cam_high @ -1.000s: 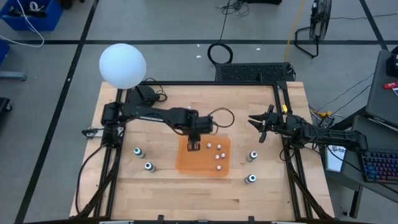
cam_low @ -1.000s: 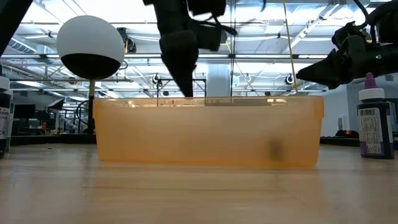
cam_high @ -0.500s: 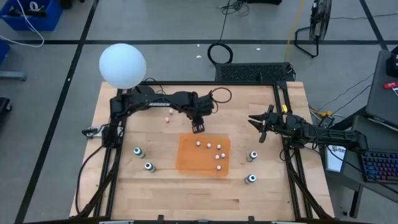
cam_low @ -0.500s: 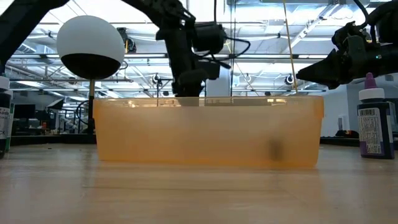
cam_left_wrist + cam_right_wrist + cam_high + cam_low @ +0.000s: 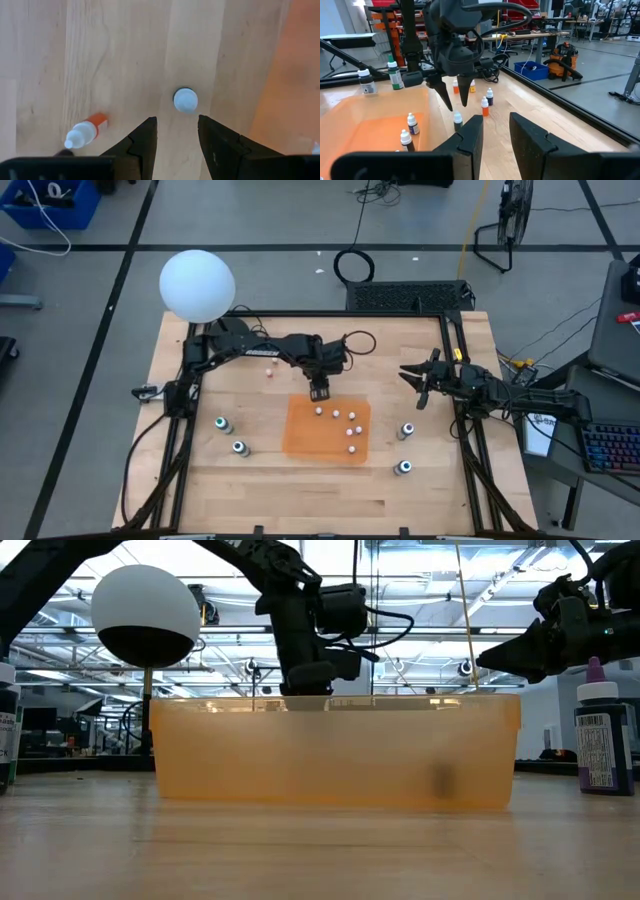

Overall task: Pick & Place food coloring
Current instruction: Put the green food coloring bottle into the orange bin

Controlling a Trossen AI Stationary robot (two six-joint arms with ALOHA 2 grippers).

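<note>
My left gripper [image 5: 320, 391] [image 5: 177, 120] points down, open, just beyond the orange tray's [image 5: 328, 442] far rim. A tiny white-topped bottle [image 5: 185, 100] [image 5: 457, 119] stands upright on the table below the gap between its fingers, untouched. An orange bottle [image 5: 85, 132] stands upright nearby. Several small bottles [image 5: 351, 432] stand in the tray. Larger teal-topped bottles [image 5: 222, 424] [image 5: 406, 431] stand left and right of the tray. My right gripper [image 5: 418, 385] [image 5: 495, 130] hovers open at the table's right side.
More small bottles [image 5: 484, 106] [image 5: 490, 96] stand on the table beyond the tray's far side. A white globe lamp [image 5: 197, 285] stands at the far left corner. In the low view a purple bottle [image 5: 603, 735] stands right of the tray [image 5: 335, 750].
My left gripper has come down from above the orange tray and moved toward the table's far edge, past the tray's far rim, and now hangs over a small bottle on the table. A small bottle now stands in the tray below where the gripper had been.
</note>
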